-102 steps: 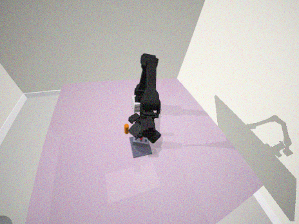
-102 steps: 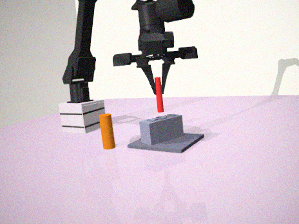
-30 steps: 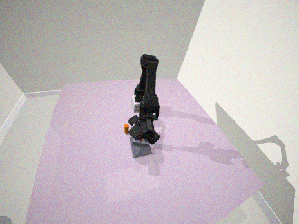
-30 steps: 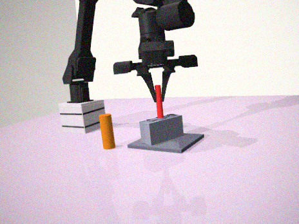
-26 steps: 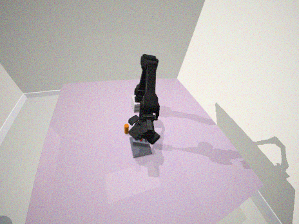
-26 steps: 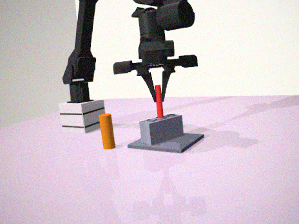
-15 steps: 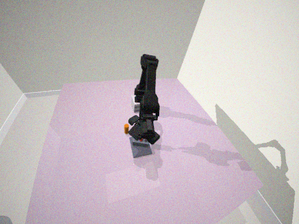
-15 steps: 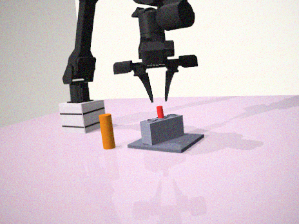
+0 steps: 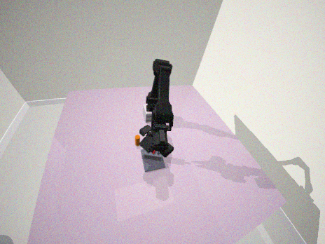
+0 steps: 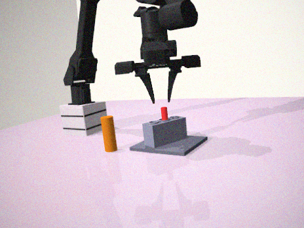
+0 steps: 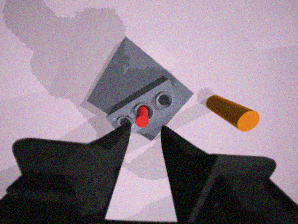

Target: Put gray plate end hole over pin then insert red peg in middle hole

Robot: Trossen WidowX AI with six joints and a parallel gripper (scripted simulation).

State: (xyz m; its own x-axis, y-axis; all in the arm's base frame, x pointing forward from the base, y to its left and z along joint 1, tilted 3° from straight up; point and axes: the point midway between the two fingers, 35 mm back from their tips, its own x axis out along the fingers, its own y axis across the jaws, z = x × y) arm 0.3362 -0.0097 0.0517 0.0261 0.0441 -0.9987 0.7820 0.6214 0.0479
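Red peg: and there it is, the slim red cylindrical peg [image 9: 153, 152] [image 10: 164, 114] [image 11: 142, 117], standing upright in the middle hole, its upper end poking out above the gray!

Gray plate: the thick, block-like gray plate with three round holes in a row [image 9: 153, 158] [image 10: 168, 132] [image 11: 153, 104] sits flat on the base, the peg at its centre; whether a pin fills either end hole, I cannot tell.

Base: a flat, dark gray square slab [image 9: 154, 166] [image 10: 177, 150] [image 11: 125, 65], lying level under the plate and spreading out beyond it.

Tool: open, partly, and gripping nothing! The black two-fingered tool [image 9: 157, 151] [image 10: 161, 102] [image 11: 146, 128] points down, daylight between its tips, and they hang just above the peg's top, clear of it.

Orange cylinder: over on the left, the plain orange cylinder [image 9: 137, 140] [image 10: 109, 134] [image 11: 232, 112] stands upright, near the base but apart from it.

Arm: the black jointed arm [image 9: 163, 84] [image 10: 86, 36] rises from the far left in the exterior view, mounted on a white box with dark stripes [image 9: 148, 116] [image 10: 73, 119].

Tabletop: pale pink tabletop [image 9: 94, 158] [image 10: 82, 196] [image 11: 240, 45], arm shadows running off to the right.
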